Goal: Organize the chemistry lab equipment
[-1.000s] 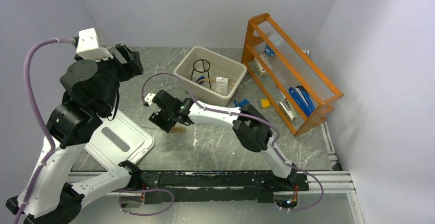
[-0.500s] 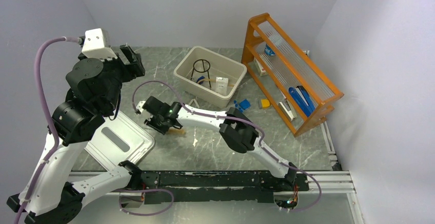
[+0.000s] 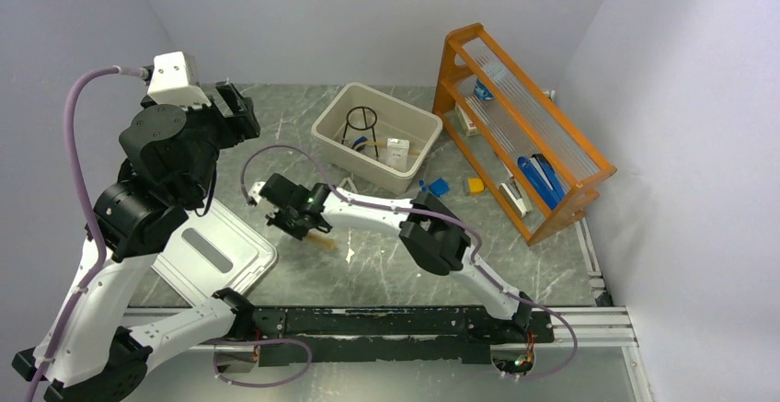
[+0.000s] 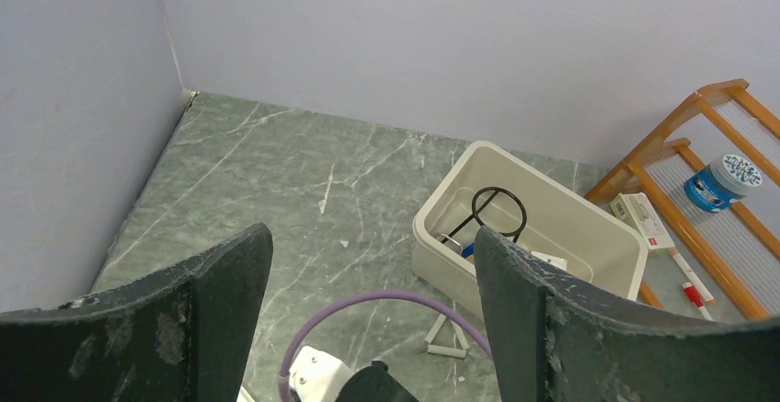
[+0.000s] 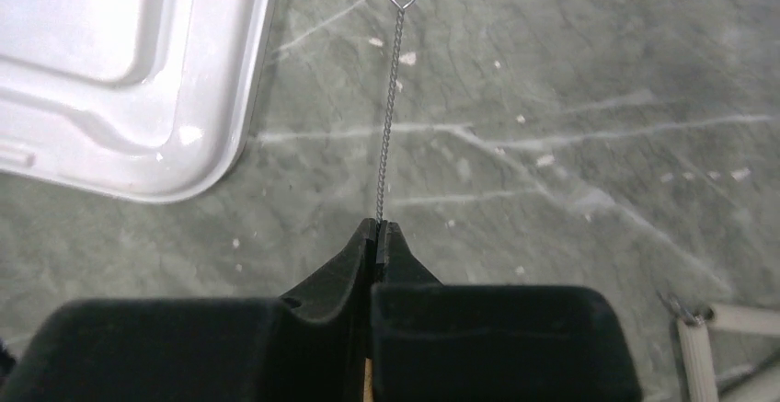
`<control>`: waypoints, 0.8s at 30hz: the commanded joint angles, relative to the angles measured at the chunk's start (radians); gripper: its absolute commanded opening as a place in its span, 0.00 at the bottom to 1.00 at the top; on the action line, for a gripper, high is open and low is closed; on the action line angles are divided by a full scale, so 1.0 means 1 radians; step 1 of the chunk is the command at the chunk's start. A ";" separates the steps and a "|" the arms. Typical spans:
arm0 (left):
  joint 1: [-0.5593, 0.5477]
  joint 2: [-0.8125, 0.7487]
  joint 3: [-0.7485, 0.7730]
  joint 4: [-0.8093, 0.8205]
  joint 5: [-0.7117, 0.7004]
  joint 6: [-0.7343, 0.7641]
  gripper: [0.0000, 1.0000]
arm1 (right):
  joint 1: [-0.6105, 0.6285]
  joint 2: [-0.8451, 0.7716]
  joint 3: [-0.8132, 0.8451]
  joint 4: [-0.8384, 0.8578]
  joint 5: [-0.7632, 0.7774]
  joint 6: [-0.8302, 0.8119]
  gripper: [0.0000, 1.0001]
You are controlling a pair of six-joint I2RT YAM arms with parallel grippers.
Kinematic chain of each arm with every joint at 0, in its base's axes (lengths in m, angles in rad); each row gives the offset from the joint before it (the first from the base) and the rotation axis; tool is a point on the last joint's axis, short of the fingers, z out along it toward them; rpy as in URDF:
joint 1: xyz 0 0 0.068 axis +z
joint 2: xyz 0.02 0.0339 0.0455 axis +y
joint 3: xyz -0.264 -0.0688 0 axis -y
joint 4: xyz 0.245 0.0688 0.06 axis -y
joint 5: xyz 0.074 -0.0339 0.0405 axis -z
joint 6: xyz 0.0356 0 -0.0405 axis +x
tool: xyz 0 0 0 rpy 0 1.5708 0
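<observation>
My right gripper is shut on the thin twisted-wire handle of the brush. The wire runs ahead of the jaws to a small loop, low over the table. Seen from above, the brush's tan bristle end sticks out behind the right gripper. The black tripod ring and a white packet sit inside the beige tub. The white triangle lies on the table in front of the tub. My left gripper is open and empty, held high at the back left.
The white lid lies flat just left of the right gripper. The orange rack stands at the back right with items on its shelves. Small blue and yellow pieces lie between tub and rack.
The right gripper moved down slightly and its jaws closed onto the brush wire. The left arm shifted slightly and stayed open.
</observation>
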 commanded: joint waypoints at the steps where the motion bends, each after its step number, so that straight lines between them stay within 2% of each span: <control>1: 0.005 -0.009 0.004 -0.005 -0.003 0.012 0.84 | -0.001 -0.175 -0.079 0.106 0.041 0.014 0.00; 9: 0.005 -0.059 -0.051 0.061 0.063 0.013 0.83 | -0.090 -0.406 -0.194 0.224 0.073 0.041 0.00; 15: 0.005 -0.059 -0.065 0.062 0.093 0.005 0.83 | -0.223 -0.521 -0.251 0.249 0.075 0.019 0.00; 24: 0.006 -0.034 -0.085 0.052 0.117 -0.016 0.83 | -0.422 -0.531 -0.277 0.191 -0.112 -0.147 0.00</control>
